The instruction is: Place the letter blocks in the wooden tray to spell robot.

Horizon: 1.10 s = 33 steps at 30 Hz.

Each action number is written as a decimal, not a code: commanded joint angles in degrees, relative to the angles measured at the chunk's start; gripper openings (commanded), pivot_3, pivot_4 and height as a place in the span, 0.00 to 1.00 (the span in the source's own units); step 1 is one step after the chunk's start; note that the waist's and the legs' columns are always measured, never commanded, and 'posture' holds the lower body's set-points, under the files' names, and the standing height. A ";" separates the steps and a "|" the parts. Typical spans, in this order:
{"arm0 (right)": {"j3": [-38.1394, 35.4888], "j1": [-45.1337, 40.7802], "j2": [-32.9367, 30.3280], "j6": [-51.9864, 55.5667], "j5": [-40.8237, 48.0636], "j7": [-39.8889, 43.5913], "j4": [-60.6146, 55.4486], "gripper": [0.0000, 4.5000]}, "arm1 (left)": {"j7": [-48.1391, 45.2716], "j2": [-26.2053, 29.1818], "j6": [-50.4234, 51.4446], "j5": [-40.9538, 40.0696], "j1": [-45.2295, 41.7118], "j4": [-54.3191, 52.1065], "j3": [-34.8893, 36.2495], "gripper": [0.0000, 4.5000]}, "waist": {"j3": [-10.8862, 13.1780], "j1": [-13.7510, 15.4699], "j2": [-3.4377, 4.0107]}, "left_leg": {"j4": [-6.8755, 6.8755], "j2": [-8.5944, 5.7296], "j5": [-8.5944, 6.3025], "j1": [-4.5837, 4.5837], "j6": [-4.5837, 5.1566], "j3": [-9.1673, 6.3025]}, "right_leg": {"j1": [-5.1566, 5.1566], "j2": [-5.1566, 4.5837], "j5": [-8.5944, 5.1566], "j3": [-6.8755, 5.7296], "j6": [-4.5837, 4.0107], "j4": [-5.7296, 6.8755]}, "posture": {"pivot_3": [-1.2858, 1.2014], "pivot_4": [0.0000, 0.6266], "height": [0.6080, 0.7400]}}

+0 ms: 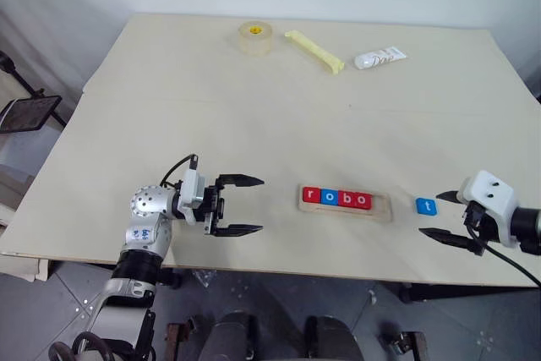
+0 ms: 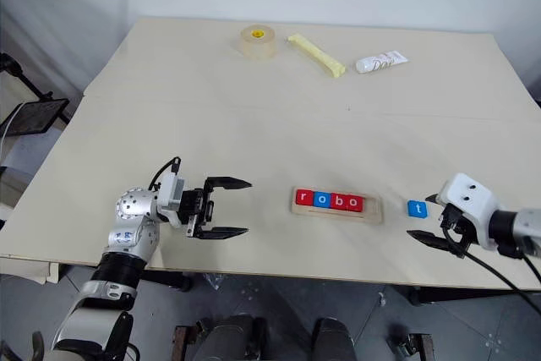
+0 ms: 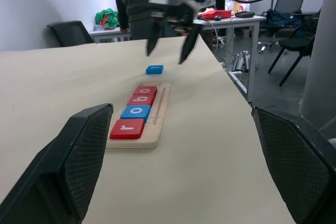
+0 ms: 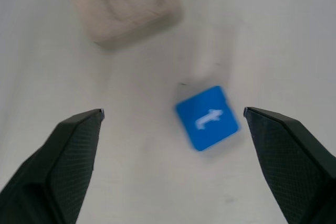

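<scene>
- My left claw (image 1: 239,205) hangs over the near part of the tabletop (image 1: 254,116), fingers spread wide and holding nothing, pointing toward the wooden tray (image 1: 346,202).
- My right claw (image 1: 441,216) is over the near right edge, its two black fingers wide apart and empty, with the blue t block (image 1: 427,206) lying flat on the tabletop just beside its tips.
- That t block is a small flat blue square with a white lowercase letter; I see it sitting a little apart from the tray's right end, not in it.
- The tray is a long, narrow, shallow light-wood holder with rounded corners, lying between my two claws.
- In it I read four tiles touching in a row: red r (image 1: 310,195), blue o (image 1: 327,197), red b (image 1: 345,199), red o (image 1: 362,200). The slot at the right end is bare wood.
- At the far edge I see a tape roll (image 1: 254,38), a yellow strip (image 1: 314,51) and a white tube (image 1: 379,58).
</scene>
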 commanded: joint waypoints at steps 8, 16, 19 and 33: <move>14.48 -20.50 2.31 -14.74 -12.52 10.81 25.82 0.95 | 3.43 1.85 1.33 -0.58 6.09 -9.20 0.98 1.00 | 0.00 0.01 0.00 | 0.03 0.01 -0.01 -0.05 0.00 -0.10 | 0.00 -0.01 0.00 -0.10 0.00 -0.01 | 0.52 0.24 1.00; 14.78 -23.96 3.60 -15.96 -13.54 12.35 29.67 0.44 | 4.61 2.08 1.88 -0.57 6.76 -10.47 0.79 1.00 | 0.00 0.04 -0.02 | 0.12 0.00 -0.01 -0.02 0.00 -0.12 | 0.11 -0.02 0.01 -0.10 0.01 -0.02 | 0.52 0.24 1.00; 13.26 -23.75 2.86 -13.79 -12.25 12.70 26.26 0.33 | 4.58 1.99 1.73 -0.55 6.18 -9.76 0.74 1.00 | 0.00 0.02 -0.02 | 0.12 0.00 -0.01 -0.03 0.00 -0.12 | 0.09 -0.02 0.01 -0.10 0.01 -0.01 | 0.52 0.24 1.00; 10.40 -19.84 4.02 15.46 -5.10 8.55 -5.44 0.33 | 3.53 0.64 0.26 -0.13 3.23 -5.38 0.29 1.00 | 0.00 0.35 -0.01 | 0.10 -0.02 -0.02 -0.12 -0.01 -0.20 | -0.01 -0.02 0.01 -0.11 0.01 0.02 | 0.52 0.24 1.00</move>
